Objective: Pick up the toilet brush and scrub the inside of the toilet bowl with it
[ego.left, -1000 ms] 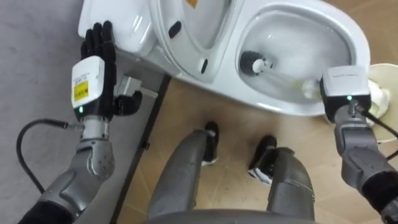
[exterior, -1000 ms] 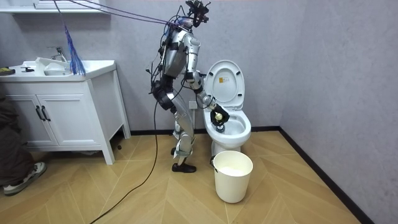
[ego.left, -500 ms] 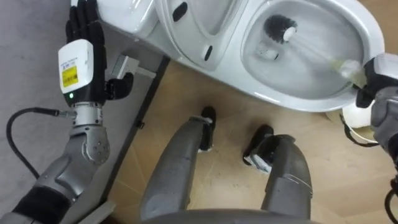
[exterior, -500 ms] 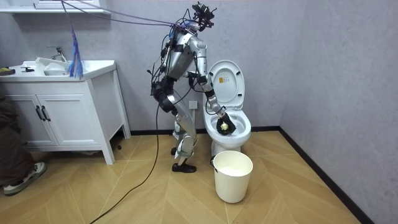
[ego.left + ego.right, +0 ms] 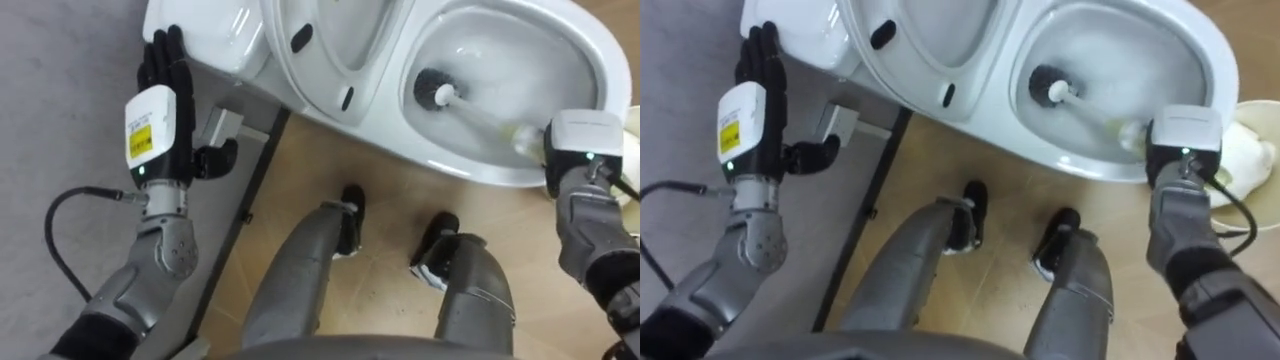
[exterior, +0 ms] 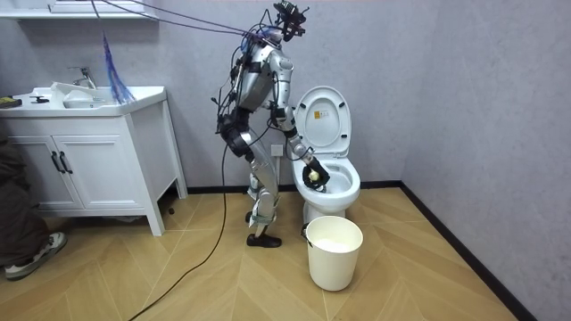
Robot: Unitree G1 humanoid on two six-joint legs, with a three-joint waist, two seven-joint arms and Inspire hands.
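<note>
I stand right at a white toilet (image 5: 596, 62) with its lid and seat (image 5: 330, 45) raised. A toilet brush with a black head (image 5: 433, 88) and a pale translucent handle (image 5: 485, 118) lies inside the bowl, the head against the bowl's left inner wall. My right hand (image 5: 580, 140) is at the bowl's near right rim, shut on the end of the handle. In the room view that hand (image 6: 312, 175) reaches down into the bowl. My left hand (image 5: 160, 105) is raised beside the tank (image 5: 205, 40), fingers straight, holding nothing.
A white bucket (image 6: 335, 252) stands on the wood floor in front of the toilet; its rim (image 5: 1252, 150) shows beside my right hand. A vanity cabinet with a sink (image 6: 89, 152) is at the room view's left. A person's leg (image 6: 20, 227) shows at that edge.
The brush head swept to the far part of the bowl, then came back to the bowl's left side. My right hand moved with it. The eye view shifted meanwhile.
</note>
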